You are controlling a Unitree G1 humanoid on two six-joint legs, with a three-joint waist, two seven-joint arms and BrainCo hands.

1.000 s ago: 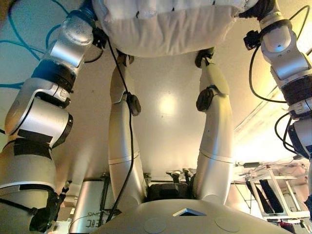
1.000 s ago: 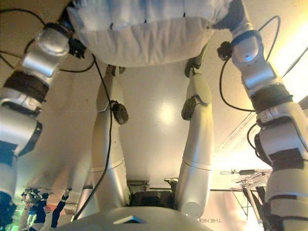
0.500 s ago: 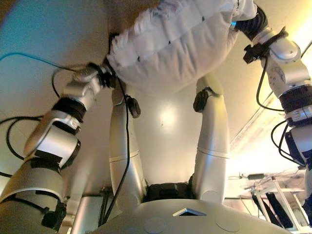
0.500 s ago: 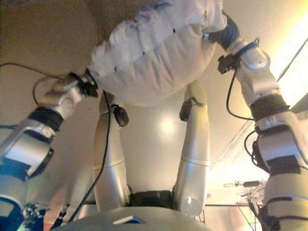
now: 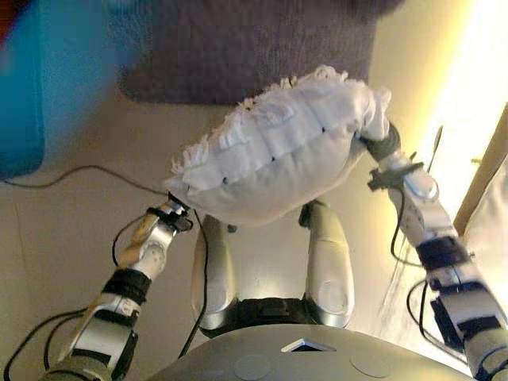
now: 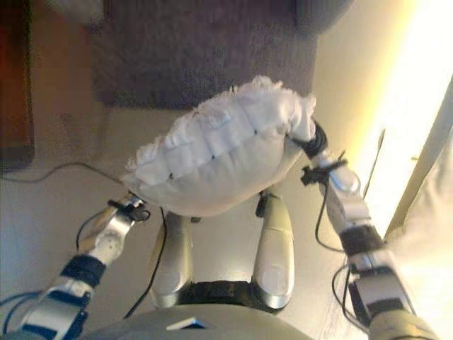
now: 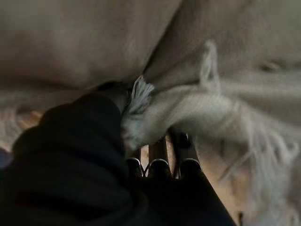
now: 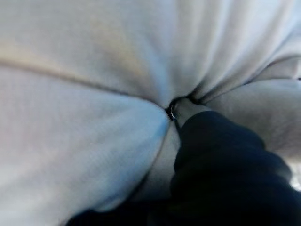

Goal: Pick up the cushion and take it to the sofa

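A white cushion [image 5: 278, 163] with a fringed edge hangs lifted off the floor between my two hands, tilted with its right end higher. My left hand [image 5: 170, 214] is at its lower left corner; in the left wrist view the fringed edge [image 7: 188, 110] lies across my fingers [image 7: 160, 157] and they pinch it. My right hand [image 5: 381, 147] is at the cushion's upper right corner. In the right wrist view its dark cover [image 8: 221, 165] presses into the cloth [image 8: 94, 70], which bunches in folds around it.
A dark grey chair stands on the pale floor beyond the cushion. A blue object [image 5: 20, 95] is at the far left, and a dark brown one [image 6: 14, 92] shows there in the right eye view. A bright lit strip and a beige panel [image 5: 492, 182] run along the right.
The whole view has swung, so the camera moved. Both arms have stretched out and the cushion now hangs farther from the camera, in front of the chair.
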